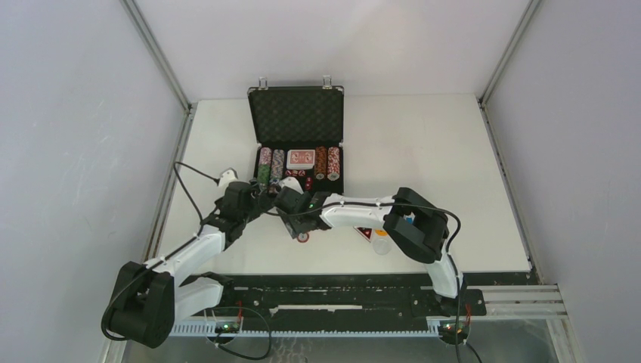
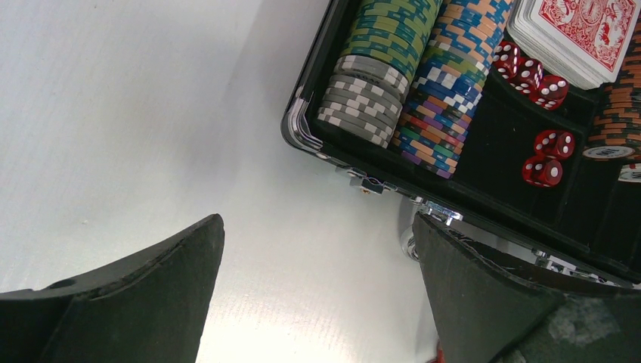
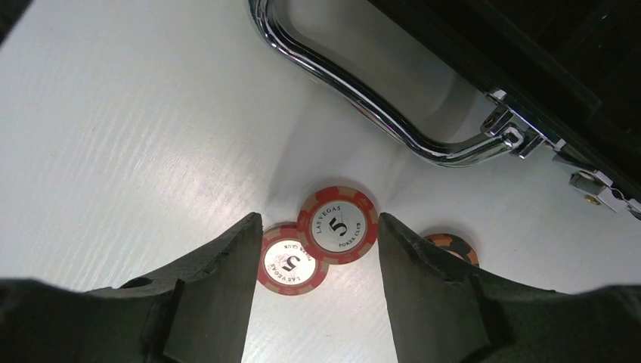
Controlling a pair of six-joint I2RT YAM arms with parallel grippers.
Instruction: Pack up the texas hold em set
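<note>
Right wrist view: two red chips (image 3: 338,224) lie flat between the right gripper's (image 3: 317,221) spread, empty fingers.

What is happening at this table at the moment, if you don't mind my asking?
A poker set is being packed into an open black case. Inside it already sit chip rows, a red card deck and red dice. The right end effector is open, low over the table, straddling two loose red 5 chips just in front of the case's handle; an orange chip lies beside them. The left end effector is open and empty near a front corner of the case.
</note>
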